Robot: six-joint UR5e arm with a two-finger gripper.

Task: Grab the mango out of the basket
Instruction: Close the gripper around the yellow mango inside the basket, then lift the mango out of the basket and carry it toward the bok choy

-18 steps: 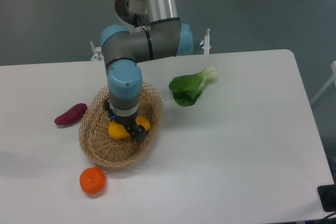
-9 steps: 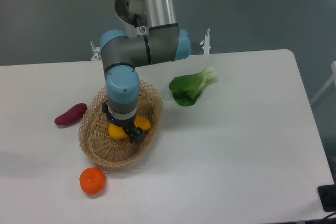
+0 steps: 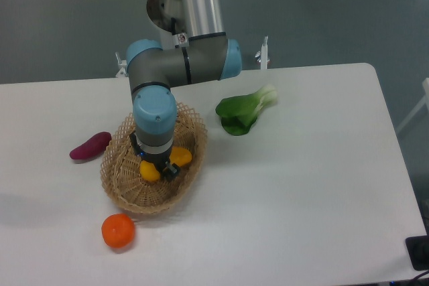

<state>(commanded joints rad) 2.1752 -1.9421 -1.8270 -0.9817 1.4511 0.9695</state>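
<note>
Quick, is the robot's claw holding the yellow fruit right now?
Gripper: down in the basket, fingers either side of the mango; a firm hold cannot be told.

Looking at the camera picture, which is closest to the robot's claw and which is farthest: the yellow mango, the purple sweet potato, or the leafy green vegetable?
1. Yellow-orange oval mango: in the woven wicker basket, right at the gripper.
2. Purple sweet potato: on the table, to the basket's left in the picture.
3. Leafy green vegetable: on the table, up and to the right.
</note>
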